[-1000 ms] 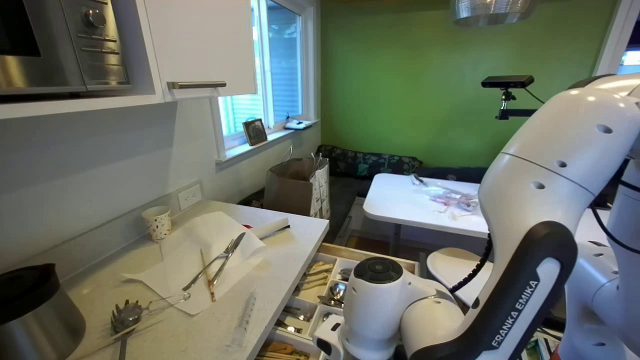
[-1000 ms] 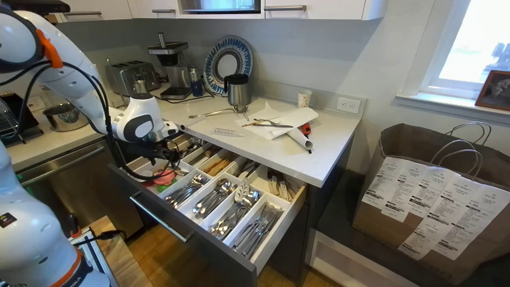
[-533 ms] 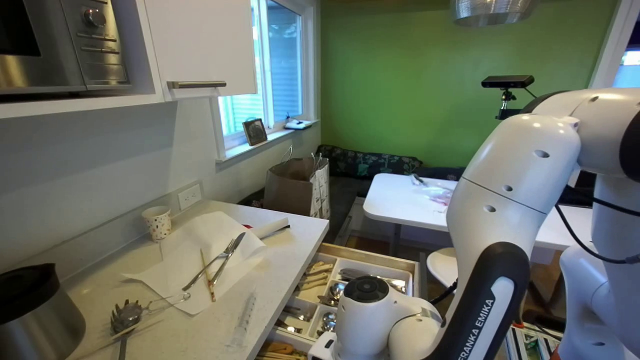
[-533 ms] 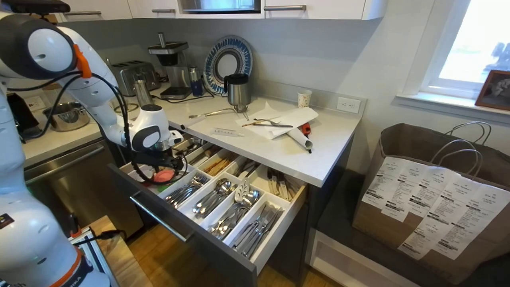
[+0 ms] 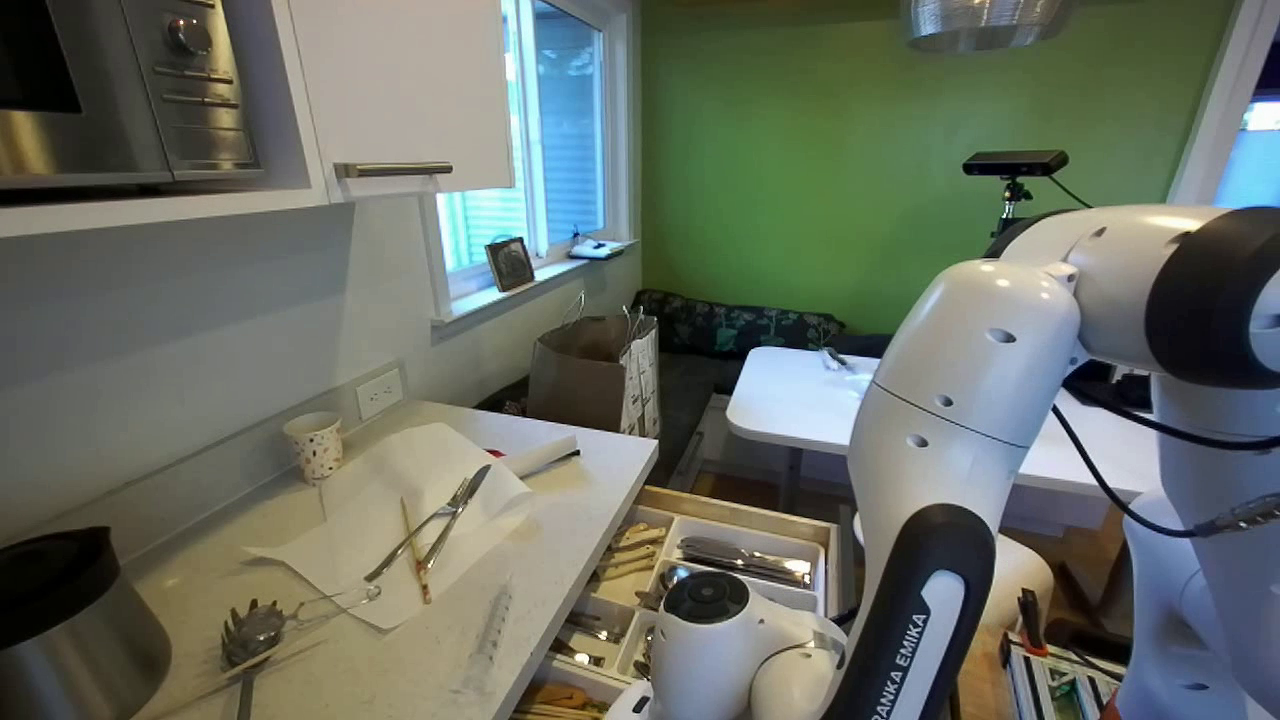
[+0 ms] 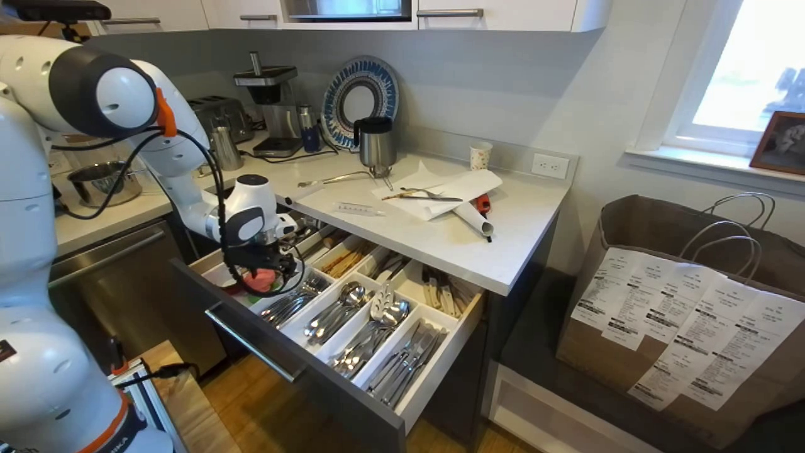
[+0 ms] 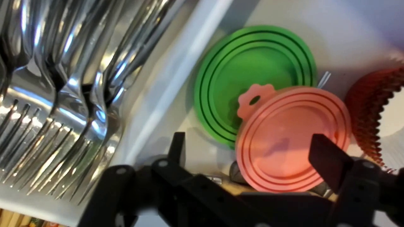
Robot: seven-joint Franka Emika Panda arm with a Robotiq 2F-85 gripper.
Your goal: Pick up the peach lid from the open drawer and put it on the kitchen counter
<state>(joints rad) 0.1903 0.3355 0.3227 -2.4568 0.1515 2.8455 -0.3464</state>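
Observation:
The peach lid [image 7: 293, 142] is a round pinkish-peach disc with a small tab. It lies partly over a green lid [image 7: 255, 72] in a compartment of the open drawer [image 6: 440, 377]. An exterior view also shows the peach lid [image 6: 259, 279], partly hidden by the gripper and cable. My gripper [image 7: 249, 142] is open and empty. It is above the lid, with one finger over the lid's right part and the other left of it over the compartment floor. The kitchen counter [image 6: 528, 214] is off-white and runs behind and above the drawer; it also shows in an exterior view [image 5: 600, 490].
Forks [image 7: 63, 94] lie beyond a white divider [image 7: 176, 85]. A red ridged cup-like item [image 7: 366, 110] is beside the lid. White paper with cutlery [image 6: 440, 192], a steel pot [image 6: 377, 145] and a paper cup [image 6: 480, 155] stand on the counter. A cable [image 6: 220, 251] hangs by the gripper.
The arm and gripper have moved right and slightly down in the exterior view that shows the drawer, over the lids. In the remaining exterior view the arm has moved left and down.

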